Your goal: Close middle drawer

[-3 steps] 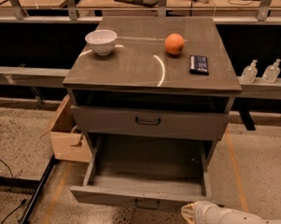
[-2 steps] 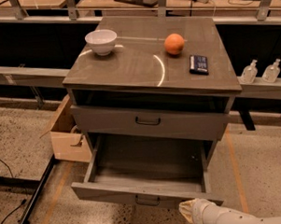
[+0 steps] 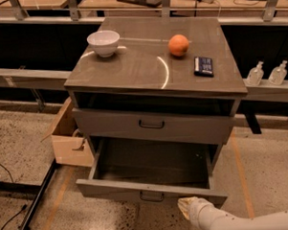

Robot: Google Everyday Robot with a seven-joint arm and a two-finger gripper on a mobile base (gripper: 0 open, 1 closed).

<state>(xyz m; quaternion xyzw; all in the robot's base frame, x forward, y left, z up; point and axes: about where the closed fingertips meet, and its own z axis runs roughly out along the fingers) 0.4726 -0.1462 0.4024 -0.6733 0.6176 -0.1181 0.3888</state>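
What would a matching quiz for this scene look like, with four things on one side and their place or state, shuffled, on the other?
Things:
1. white bowl
2. orange
3. middle drawer
4. gripper

Place or state:
A. pulled out, standing open
B. back left of the cabinet top
C. low down by the open drawer's front, right of its handle
D. on the cabinet top, just left of the dark flat object

Pairs: 1-B, 2-D, 3-A, 4-C
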